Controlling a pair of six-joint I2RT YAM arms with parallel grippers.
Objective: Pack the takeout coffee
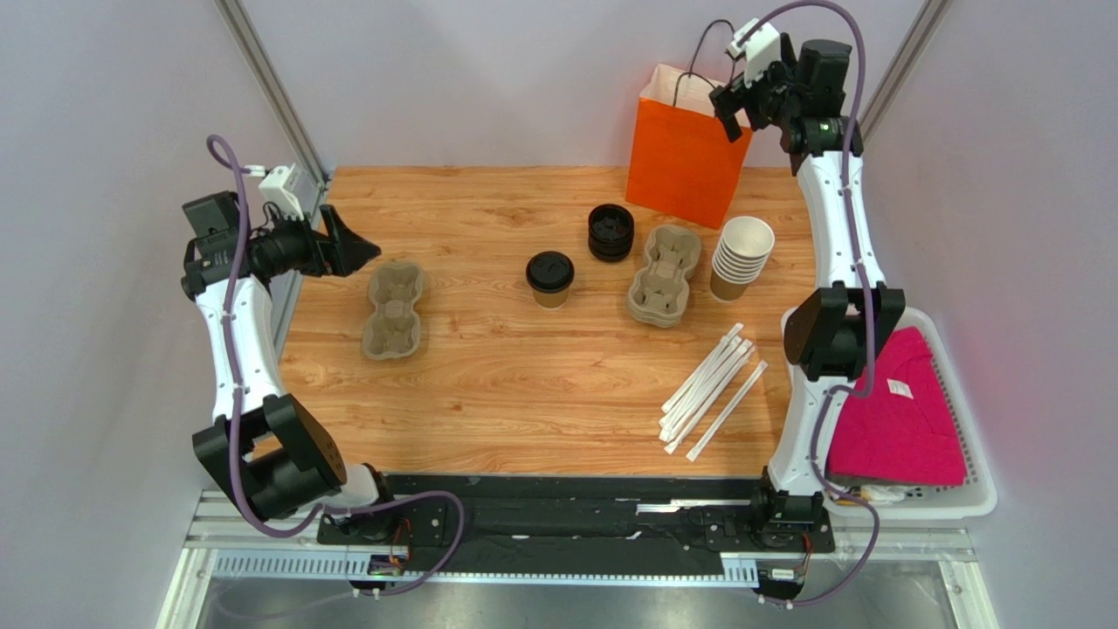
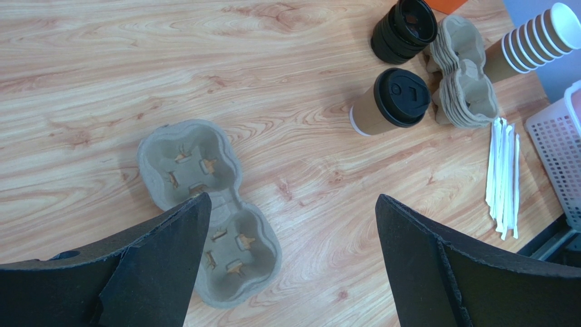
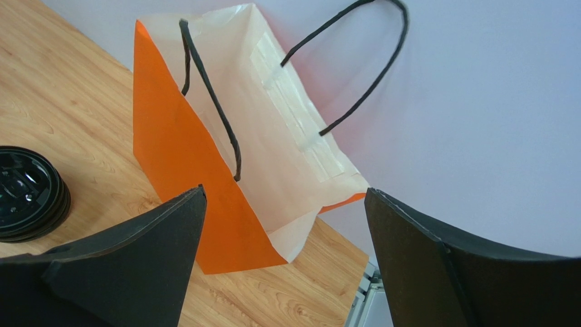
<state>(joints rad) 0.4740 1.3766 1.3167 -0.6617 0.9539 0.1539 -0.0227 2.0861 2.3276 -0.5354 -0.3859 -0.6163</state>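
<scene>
Table (image 1: 525,419): light wood-grain top, set inside a booth. Walls (image 1: 499,66): plain pale grey-lilac at the back and on both sides. Two slanted metal struts (image 1: 269,85) run up the back corners. Aluminium rail (image 1: 263,564) runs along the near edge, with a grey surface (image 1: 551,609) below it; can't tell if that's floor. Light is soft and even, shadows weak. Faint pink tint on the right wall (image 1: 1037,262).

The wooden tabletop (image 1: 499,393) carries an orange paper bag (image 1: 683,164) standing upright at its far edge, toward the right corner. Just in front of the bag sits a stack of black lids (image 1: 610,232). The takeout coffee (image 1: 550,278) stands near the middle. A single pulp cup carrier (image 1: 395,309) lies toward the left edge. A stack of carriers (image 1: 664,275) and a tilted stack of lidless cups (image 1: 742,258) are side by side toward the right edge, with white wrapped straws (image 1: 713,387) nearer the front.
</scene>
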